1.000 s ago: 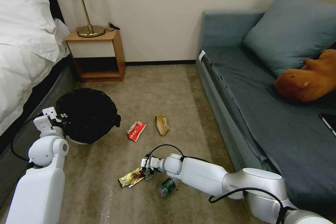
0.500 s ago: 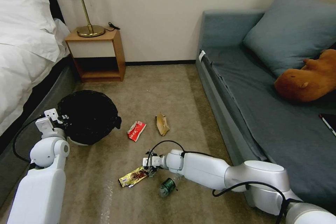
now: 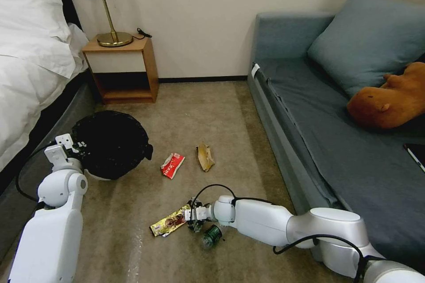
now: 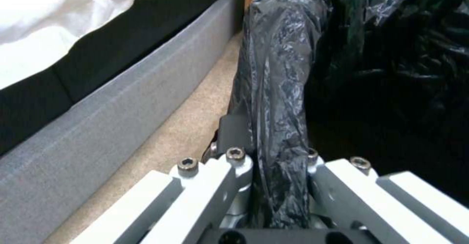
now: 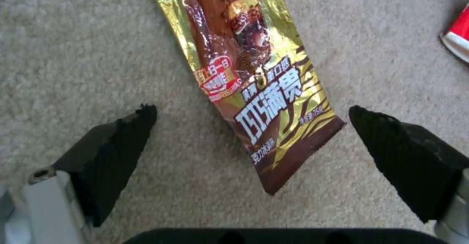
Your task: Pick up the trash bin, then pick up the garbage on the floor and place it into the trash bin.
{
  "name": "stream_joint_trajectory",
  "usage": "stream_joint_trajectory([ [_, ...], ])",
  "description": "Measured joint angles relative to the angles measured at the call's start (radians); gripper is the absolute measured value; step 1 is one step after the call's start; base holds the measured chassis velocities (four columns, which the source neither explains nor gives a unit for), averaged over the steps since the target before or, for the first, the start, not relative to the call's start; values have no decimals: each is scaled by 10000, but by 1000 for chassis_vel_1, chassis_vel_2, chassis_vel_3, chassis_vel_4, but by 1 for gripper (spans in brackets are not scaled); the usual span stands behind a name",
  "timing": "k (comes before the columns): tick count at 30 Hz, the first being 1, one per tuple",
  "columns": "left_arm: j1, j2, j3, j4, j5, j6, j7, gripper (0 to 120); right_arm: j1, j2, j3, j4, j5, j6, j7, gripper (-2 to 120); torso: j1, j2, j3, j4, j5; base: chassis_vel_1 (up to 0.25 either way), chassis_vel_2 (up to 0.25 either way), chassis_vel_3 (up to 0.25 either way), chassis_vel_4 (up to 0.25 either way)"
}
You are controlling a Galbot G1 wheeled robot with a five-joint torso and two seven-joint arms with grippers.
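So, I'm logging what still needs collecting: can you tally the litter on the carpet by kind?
Snack wrappers: 2, gold-brown and tan paper
Red-and-white packet: 1
Green-label bottle: 1
Total: 4 pieces, none in the trash bin yet.

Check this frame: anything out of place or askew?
Four litter pieces lie loose on the carpet: gold-brown snack wrapper, clear bottle, red-and-white packet, tan wrapper. The trash bin sits tilted, its bag-covered rim pinched in the left claw. The right claw is open, straddling the snack wrapper's end.
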Motion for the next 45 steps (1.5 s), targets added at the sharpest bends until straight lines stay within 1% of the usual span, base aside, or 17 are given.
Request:
stream_joint_trajectory([
  [10, 58, -124, 26, -40, -3, 0, 1, 3, -157, 277, 130, -344, 52, 66, 214, 100, -1, 1, -1, -8, -5, 0, 0, 0, 0],
  [16, 141, -175, 11, -115, -4, -47, 18, 3, -117, 521, 125, -612, 104, 102, 260, 100, -1, 1, -1, -4, -4, 0, 0, 0, 0],
  [17, 169, -181, 2, -120, -5, -81, 48, 3, -111, 592, 126, -694, 102, 130, 285, 100, 0, 0, 1, 3, 6, 0, 0, 0, 0],
  [18, 200, -185, -26, -121, -4, -118, 44, 3, -105, 646, 130, -802, 98, 180, 282, 100, 0, -1, 0, 5, 4, 0, 0, 0, 0],
  [23, 272, -228, -53, -115, -6, -224, 69, 3, -76, 882, 145, -1259, 13, 428, 283, 99, -1, -2, 0, 3, 2, 0, 0, 0, 0],
  [27, 281, -271, -58, -87, -6, -261, 92, 3, -72, 1038, 194, -1527, -53, 545, 274, 92, -1, -2, 0, 2, 5, 0, 0, 0, 0],
  [29, 282, -301, -63, -56, 0, -294, 95, 3, -74, 1072, 207, -1615, -99, 574, 243, 81, -1, -1, -1, 1, -1, 0, 0, 0, 0],
  [30, 282, -301, -63, -56, 0, -294, 95, 3, -74, 1072, 207, -1615, -99, 574, 243, 81, -1, -1, -1, 1, -1, 0, 0, 0, 0],
  [35, 282, -337, -62, -38, 13, -327, 107, 3, -107, 1051, 229, -1662, -118, 621, 192, 70, -1, 0, -1, -1, 0, 0, 0, 0, 0],
  [37, 282, -356, -62, -29, 37, -350, 108, 3, -91, 960, 250, -1616, -117, 630, 134, 59, -1, -1, 0, 4, 2, 0, 0, 0, 0],
  [38, 282, -356, -62, -29, 37, -350, 108, 3, -91, 960, 250, -1616, -117, 630, 134, 59, -1, -1, 0, 4, 2, 0, 0, 0, 0],
  [40, 281, -378, -60, -29, 45, -358, 110, 3, -8, 891, 324, -1619, -119, 611, 149, 51, -1, -2, 2, 11, 9, 0, 0, 0, 0],
  [41, 281, -378, -60, -29, 45, -358, 110, 3, -8, 891, 324, -1619, -119, 611, 149, 51, -1, -2, 2, 11, 9, 0, 0, 0, 0],
  [42, 281, -392, -65, -30, 56, -365, 104, 3, 20, 831, 360, -1641, -120, 607, 147, 46, 0, -2, 2, 5, -6, 0, 0, 0, 0],
  [43, 281, -392, -65, -30, 56, -365, 104, 3, 20, 831, 360, -1641, -120, 607, 147, 46, 0, -2, 2, 5, -6, 0, 0, 0, 0],
  [44, 287, -418, -58, -35, 58, -364, 107, 3, 21, 808, 384, -1623, -120, 606, 129, 38, 0, -3, 4, 4, 1, 0, 0, 0, 0],
  [45, 287, -418, -58, -35, 58, -364, 107, 3, 21, 808, 384, -1623, -120, 606, 129, 38, 0, -3, 4, 4, 1, 0, 0, 0, 0],
])
